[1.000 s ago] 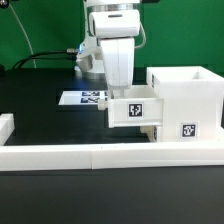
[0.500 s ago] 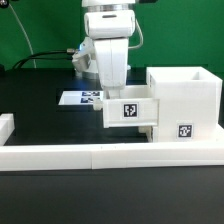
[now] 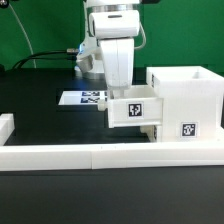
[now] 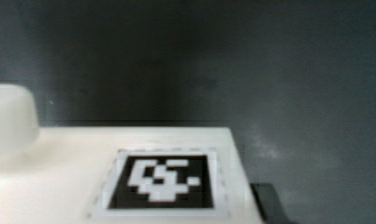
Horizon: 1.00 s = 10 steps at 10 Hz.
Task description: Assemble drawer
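At the exterior view's center, the small drawer box (image 3: 133,109) sits against the big open cabinet (image 3: 187,100) on the black desk (image 3: 50,125). The claw (image 3: 117,88) hides behind it; grip unclear. Only the wrist view shows the box's tag (image 4: 165,181) close.

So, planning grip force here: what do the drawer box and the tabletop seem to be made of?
Drawer box: probably plastic, uniformly white, matte, thick walls, with printed black-and-white tags stuck on. Tabletop: black, matte, no glare; the material is unclear, possibly a mat or cloth.
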Each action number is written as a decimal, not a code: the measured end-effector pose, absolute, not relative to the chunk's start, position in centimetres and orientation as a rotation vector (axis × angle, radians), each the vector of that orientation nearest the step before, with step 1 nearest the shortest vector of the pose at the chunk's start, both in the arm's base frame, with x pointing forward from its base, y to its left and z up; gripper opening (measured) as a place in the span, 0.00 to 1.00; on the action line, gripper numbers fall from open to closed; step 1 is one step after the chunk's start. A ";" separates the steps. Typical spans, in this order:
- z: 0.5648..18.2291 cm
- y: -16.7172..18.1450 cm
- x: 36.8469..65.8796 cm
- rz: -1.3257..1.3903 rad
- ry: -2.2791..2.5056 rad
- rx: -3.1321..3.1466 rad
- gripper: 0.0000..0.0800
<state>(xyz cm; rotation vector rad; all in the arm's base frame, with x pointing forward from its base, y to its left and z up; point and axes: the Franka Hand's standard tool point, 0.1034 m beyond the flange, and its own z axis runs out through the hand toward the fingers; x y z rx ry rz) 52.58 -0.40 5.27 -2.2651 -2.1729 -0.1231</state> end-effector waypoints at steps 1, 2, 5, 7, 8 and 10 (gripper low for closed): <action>5.3 -0.4 52.6 -0.123 -2.173 -2.265 0.06; 5.3 -0.4 52.6 -0.123 -2.173 -2.265 0.06; 5.3 -0.2 52.7 -0.107 -2.226 -2.233 0.06; 5.3 -0.4 52.7 -0.085 -2.222 -2.268 0.06; 5.3 -0.5 52.7 -0.084 -2.219 -2.269 0.06; 5.3 -0.5 52.7 -0.084 -2.219 -2.269 0.06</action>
